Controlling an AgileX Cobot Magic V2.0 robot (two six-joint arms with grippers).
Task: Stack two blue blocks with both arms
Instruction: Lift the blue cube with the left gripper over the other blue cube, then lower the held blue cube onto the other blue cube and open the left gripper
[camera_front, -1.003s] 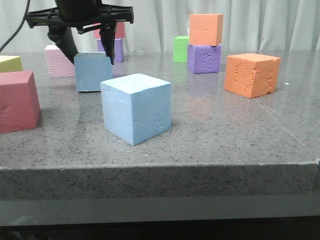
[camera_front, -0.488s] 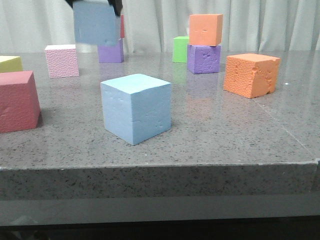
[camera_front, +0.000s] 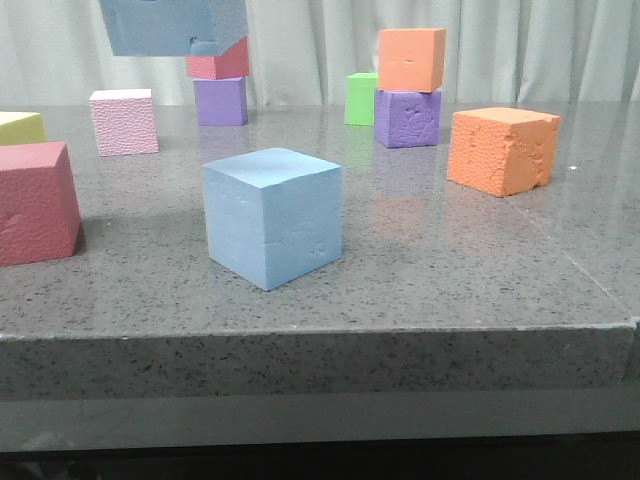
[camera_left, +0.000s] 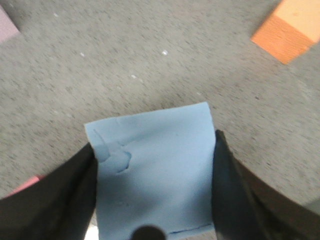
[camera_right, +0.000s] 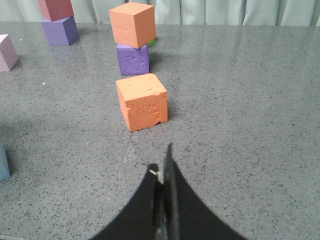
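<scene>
The left tool (camera_left: 155, 200) is squeezing one blue block (camera_left: 155, 170) up high. The right tool (camera_right: 162, 195) is closed, holding nothing. The other blue block (camera_front: 272, 215) is sitting on the worktop (camera_front: 450, 270).

The table (camera_front: 450, 270) is viewed low from its near edge; the wrist views look down; the chipped orange cube (camera_front: 503, 150) (camera_right: 142, 101) is shared with the right wrist view.

In the front view, the blue block (camera_front: 272, 215) on the table (camera_front: 450, 280) is standing alone at the centre, with bare stone lying open on all its sides. The red cube (camera_front: 35, 203) is blocking the left edge (partly cut by the frame), and the chipped orange cube (camera_front: 503, 149) is standing to the right, well apart. The pink cube (camera_front: 124, 121) and the stacked cubes are crowding the back.
</scene>
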